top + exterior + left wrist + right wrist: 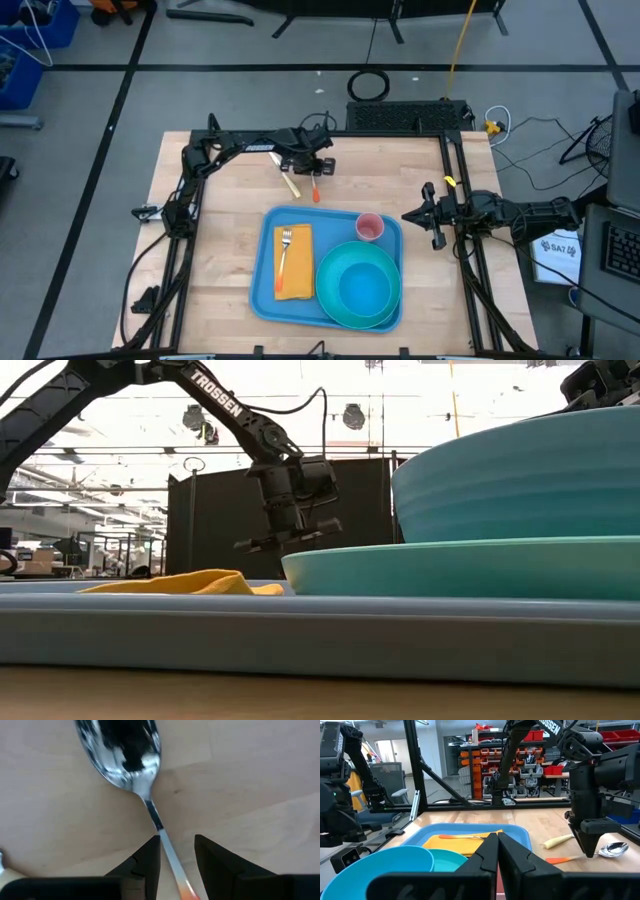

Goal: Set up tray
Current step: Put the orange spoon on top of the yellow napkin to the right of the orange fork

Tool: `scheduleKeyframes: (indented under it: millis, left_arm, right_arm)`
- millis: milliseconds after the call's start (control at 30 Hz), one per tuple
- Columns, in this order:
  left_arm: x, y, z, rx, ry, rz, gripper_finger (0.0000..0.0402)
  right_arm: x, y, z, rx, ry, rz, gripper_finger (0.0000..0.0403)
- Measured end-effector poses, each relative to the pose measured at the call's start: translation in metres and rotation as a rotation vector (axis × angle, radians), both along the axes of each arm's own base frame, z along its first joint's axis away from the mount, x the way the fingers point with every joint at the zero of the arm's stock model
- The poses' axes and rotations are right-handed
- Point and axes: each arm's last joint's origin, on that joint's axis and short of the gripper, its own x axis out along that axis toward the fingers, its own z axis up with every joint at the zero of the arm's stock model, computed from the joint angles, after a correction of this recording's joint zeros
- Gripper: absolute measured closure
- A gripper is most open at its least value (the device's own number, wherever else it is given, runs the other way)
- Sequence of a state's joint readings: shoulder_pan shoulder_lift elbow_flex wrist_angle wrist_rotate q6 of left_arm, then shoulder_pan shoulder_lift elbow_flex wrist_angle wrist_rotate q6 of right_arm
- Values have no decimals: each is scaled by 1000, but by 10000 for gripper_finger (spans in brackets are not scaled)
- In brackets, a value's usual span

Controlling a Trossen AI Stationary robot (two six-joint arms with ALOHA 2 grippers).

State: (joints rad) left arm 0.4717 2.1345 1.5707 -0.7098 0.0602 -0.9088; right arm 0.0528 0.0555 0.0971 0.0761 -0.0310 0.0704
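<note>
So the big flat blue plastic tray [262, 297] sits mid-bench, already loaded. Left gripper [176, 851] hangs with jaws spread around the steel, orange-handled spoon [131, 755]: light, stiff, slippery, so I'd pinch the handle. Right gripper [497, 851] waits beside the tray, jaws clenched.

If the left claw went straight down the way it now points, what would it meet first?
Probably the spoon: the left claw points down at the table, open fingers either side of the thin metal handle. How far above it sits is unclear.
</note>
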Motion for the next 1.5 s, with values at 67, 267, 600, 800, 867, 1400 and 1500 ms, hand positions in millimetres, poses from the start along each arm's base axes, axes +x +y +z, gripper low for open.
scheduleKeyframes:
  millis: [67,267,600,800,867,1400,1500]
  left_arm:
    - [-1,1,0,11,9,10,277]
    - [-5,1,-1,-3,45,41,277]
    - [-3,1,-10,-6,66,76,277]
    - [1,-2,-29,-30,105,60,277]
    - [2,-3,-30,-25,109,46,277]
    - [-5,-12,-6,15,125,-99,392]
    - [-5,-18,12,32,80,-131,392]
  right_arm:
    - [0,0,0,0,0,0,399]
    - [0,0,0,6,1,1,399]
    - [0,0,0,15,-1,1,399]
    - [0,0,0,15,-1,2,399]
    - [0,0,0,15,-1,2,399]
    - [0,1,0,14,2,27,399]
    - [0,1,0,14,0,26,399]
